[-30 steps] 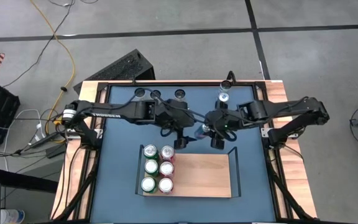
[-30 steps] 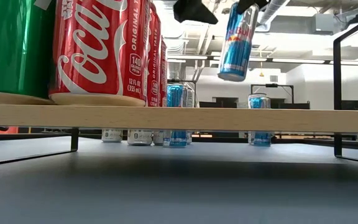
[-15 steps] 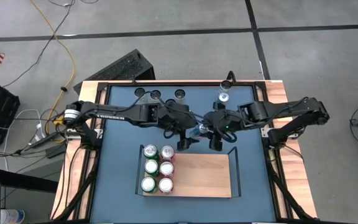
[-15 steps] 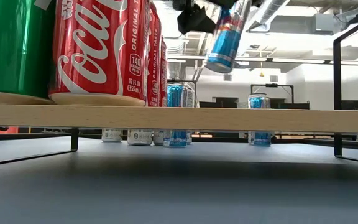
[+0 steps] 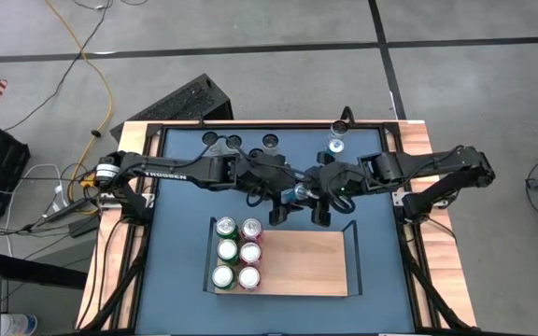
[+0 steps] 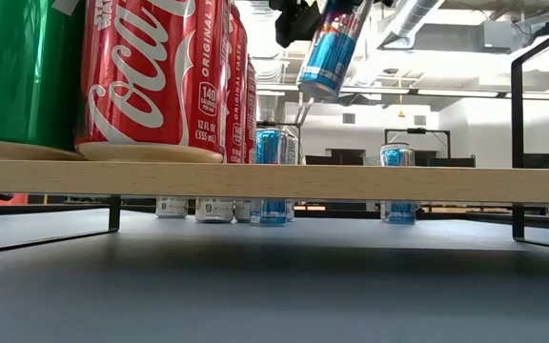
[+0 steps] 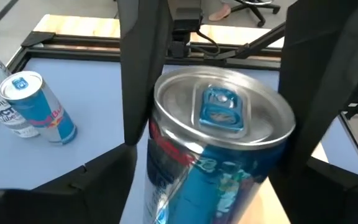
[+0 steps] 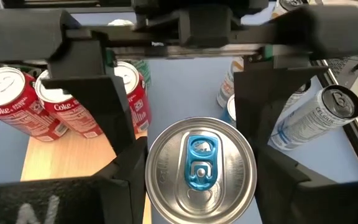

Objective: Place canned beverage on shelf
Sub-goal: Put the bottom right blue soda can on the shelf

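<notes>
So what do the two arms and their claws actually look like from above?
Both arms are dark, jointed and slim. The left arm carries white lettering along its link and black cabling near its wrist. The right arm looks plain black. Each claw has two flat, squared black fingers.

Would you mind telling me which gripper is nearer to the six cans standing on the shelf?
Left. The left gripper hangs just beyond the cans on the shelf; the right gripper is farther along, above bare table.
</notes>
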